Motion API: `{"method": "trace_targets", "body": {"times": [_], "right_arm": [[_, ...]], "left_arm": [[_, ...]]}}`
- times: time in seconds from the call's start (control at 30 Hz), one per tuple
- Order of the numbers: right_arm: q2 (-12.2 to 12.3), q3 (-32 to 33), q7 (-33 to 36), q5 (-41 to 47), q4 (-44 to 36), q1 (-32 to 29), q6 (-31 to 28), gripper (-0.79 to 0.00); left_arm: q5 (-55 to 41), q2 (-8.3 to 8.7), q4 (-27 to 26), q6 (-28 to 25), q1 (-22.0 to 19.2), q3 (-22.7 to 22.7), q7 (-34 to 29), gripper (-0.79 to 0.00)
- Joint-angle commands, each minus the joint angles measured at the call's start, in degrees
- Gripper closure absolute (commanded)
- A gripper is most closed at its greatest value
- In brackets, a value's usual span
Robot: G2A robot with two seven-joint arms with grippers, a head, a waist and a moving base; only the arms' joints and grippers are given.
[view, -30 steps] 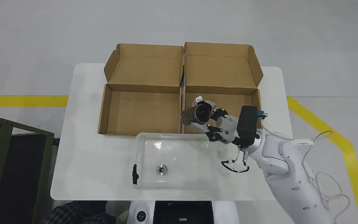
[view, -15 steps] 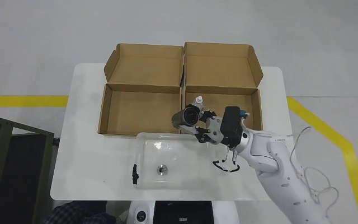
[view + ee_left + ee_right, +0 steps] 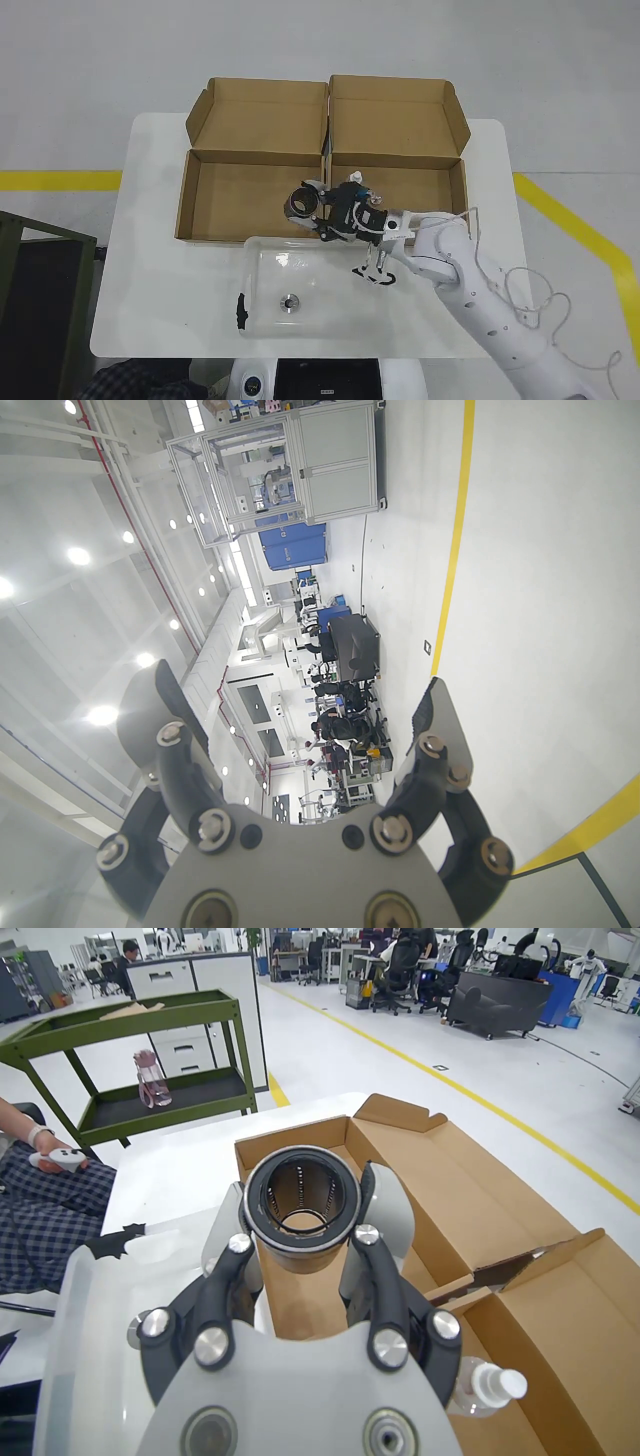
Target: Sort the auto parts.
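Two cartons sit side by side on the white surface (image 3: pixel 150 250): left box (image 3: pixel 240 200), right box (image 3: pixel 430 190). The right claw (image 3: pixel 310 205) is clamped on a metal sleeve (image 3: pixel 302 1228), whose open end faces the wrist camera. Claw and sleeve hang over the left box, close to the wall it shares with the right box. Just behind the claw, on the robot's side, lies a clear tray (image 3: pixel 262 262) holding a small round part (image 3: pixel 289 302). The left claw (image 3: pixel 300 680) has its fingers spread wide, nothing between them, aimed out into the hall.
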Motion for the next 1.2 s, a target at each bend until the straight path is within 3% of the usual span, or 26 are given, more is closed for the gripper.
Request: {"method": "trace_targets", "body": {"times": [0.0,0.53,1.1,1.17], "right_arm": [[-0.5,-1.3,0.4,-1.0,1.9,1.9,1.0,0.0],[-4.9,-9.7,5.4,-6.3,14.7,14.4,6.5,0.0],[-9.6,-16.9,7.4,-10.3,25.7,20.7,9.1,0.0],[-10.2,-17.4,7.3,-10.4,26.7,21.1,9.3,-0.052]], "left_arm": [[0.0,0.0,0.0,0.0,0.0,0.0,0.0,-0.785],[0.0,0.0,0.0,0.0,0.0,0.0,0.0,-0.785],[0.0,0.0,0.0,0.0,0.0,0.0,0.0,-0.785],[0.0,0.0,0.0,0.0,0.0,0.0,0.0,-0.785]]}}
